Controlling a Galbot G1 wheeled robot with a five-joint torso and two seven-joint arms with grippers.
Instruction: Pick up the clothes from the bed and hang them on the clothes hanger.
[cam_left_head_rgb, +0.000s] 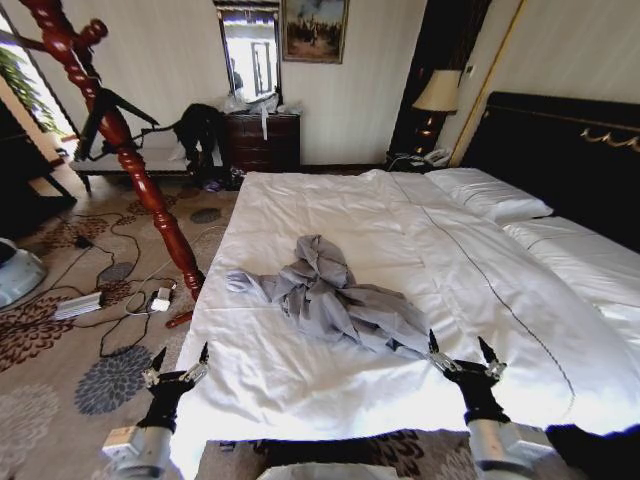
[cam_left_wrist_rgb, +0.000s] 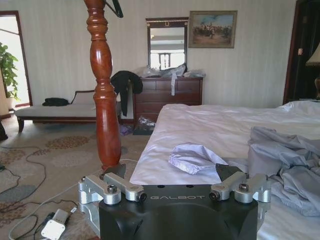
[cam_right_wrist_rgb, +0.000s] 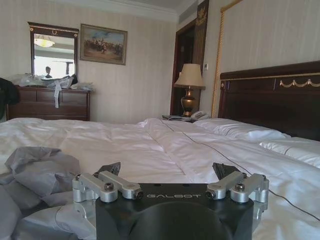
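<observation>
A: Where is the shirt (cam_left_head_rgb: 335, 298) seen?

B: It is seen crumpled at the centre of the head frame, on the near half of the bed (cam_left_head_rgb: 300, 385). Its long axis is run from centre-left, where a sleeve is stretched out, down toward lower right.

A: And the pincers?

B: The right pincer (cam_left_head_rgb: 465, 352) is found at lower right, spread wide with nothing held, just beside the shirt's lower-right end. The left pincer (cam_left_head_rgb: 178, 362) is placed at lower left over the bed's edge, also spread wide and empty, well apart from the cloth.

A: So which arm is judged nearer?

B: The right one; the shirt lies up and to the left of it. The hanger (cam_left_head_rgb: 112, 118) is seen at upper left on the wooden post (cam_left_head_rgb: 135, 160).
</observation>
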